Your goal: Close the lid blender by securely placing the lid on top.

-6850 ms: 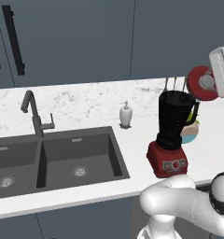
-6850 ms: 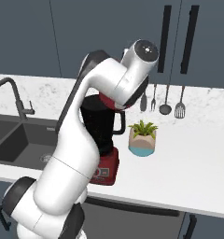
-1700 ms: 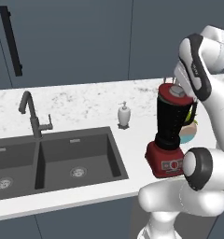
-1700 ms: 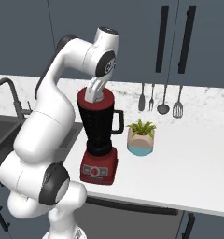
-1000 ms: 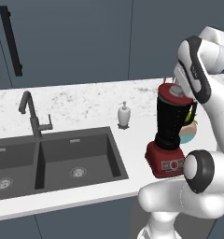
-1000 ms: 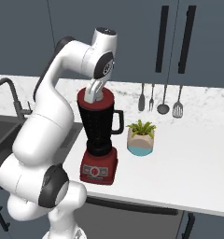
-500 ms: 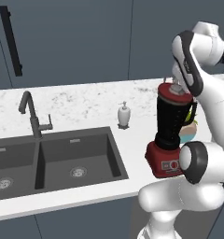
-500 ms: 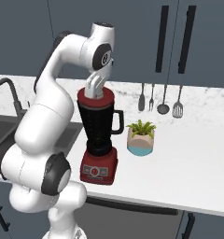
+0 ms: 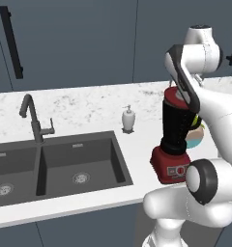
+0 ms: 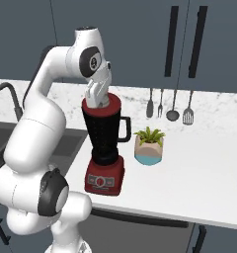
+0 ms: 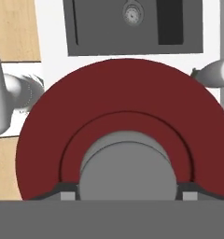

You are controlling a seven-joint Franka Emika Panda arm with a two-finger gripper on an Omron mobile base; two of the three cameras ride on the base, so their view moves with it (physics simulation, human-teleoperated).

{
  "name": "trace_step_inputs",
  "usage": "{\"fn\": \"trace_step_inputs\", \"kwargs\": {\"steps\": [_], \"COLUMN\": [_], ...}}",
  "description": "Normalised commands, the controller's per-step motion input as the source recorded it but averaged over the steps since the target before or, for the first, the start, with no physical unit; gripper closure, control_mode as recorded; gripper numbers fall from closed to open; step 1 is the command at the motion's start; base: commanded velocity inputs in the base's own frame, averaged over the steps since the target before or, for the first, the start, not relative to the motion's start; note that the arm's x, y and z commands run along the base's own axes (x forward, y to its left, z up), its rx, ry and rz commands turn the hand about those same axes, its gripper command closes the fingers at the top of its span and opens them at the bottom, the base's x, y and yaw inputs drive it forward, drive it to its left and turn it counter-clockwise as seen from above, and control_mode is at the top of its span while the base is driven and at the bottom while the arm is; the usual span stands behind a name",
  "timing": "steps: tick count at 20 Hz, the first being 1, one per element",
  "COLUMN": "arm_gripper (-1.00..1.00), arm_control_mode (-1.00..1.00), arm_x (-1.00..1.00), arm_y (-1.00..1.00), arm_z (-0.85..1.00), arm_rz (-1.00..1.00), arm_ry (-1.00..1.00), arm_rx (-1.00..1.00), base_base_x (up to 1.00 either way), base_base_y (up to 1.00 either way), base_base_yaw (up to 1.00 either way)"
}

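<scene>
The blender (image 9: 176,139) (image 10: 105,143) stands on the white counter, its dark jar on a boxy red base (image 10: 104,179). The red lid (image 10: 113,105) (image 9: 174,98) (image 11: 123,107) lies flat on the jar's rim. My gripper (image 10: 97,101) (image 11: 128,190) points straight down onto the lid's centre. In the hand view its two fingertips (image 11: 67,189) sit tight on either side of the grey knob (image 11: 128,170), shut on it. The jar is hidden under the lid there.
A dark double sink (image 9: 55,161) with a faucet (image 9: 33,118) lies left of the blender, and a white soap dispenser (image 9: 129,118) stands behind it. A small potted plant (image 10: 149,143) stands right of the blender. Utensils (image 10: 170,106) hang on the back wall.
Several seconds ago the lid hung in the air to the right of the jar; now it rests on the rim. Over the last second the whole arm has shifted clearly.
</scene>
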Motion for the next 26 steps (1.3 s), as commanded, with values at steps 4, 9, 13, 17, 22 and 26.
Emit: {"fn": "trace_step_inputs", "kwargs": {"steps": [4, 9, 13, 17, 22, 26], "arm_gripper": [1.00, 1.00, 1.00, 1.00, 1.00, 1.00], "arm_control_mode": [-1.00, -1.00, -1.00, -1.00, -1.00, -1.00], "arm_x": [0.05, 0.18, 0.00, -0.14, -0.15, 0.00], "arm_y": [0.03, 0.07, 0.01, 0.00, 0.03, 0.04], "arm_z": [0.04, 0.29, 0.00, -0.42, -0.32, 0.04], "arm_rz": [0.00, 0.00, 0.00, 0.00, 0.00, 0.00], "arm_ry": [0.02, 0.08, 0.02, 0.08, 0.00, 0.00], "arm_rx": [-0.02, 0.00, -0.01, -0.03, 0.00, 0.00], "base_base_x": [0.00, 0.00, 0.00, 0.00, 0.00, 0.00], "base_base_y": [0.00, 0.00, 0.00, 0.00, 0.00, 0.00], "base_base_yaw": [0.00, 0.00, 0.00, 0.00, 0.00, 0.00]}}
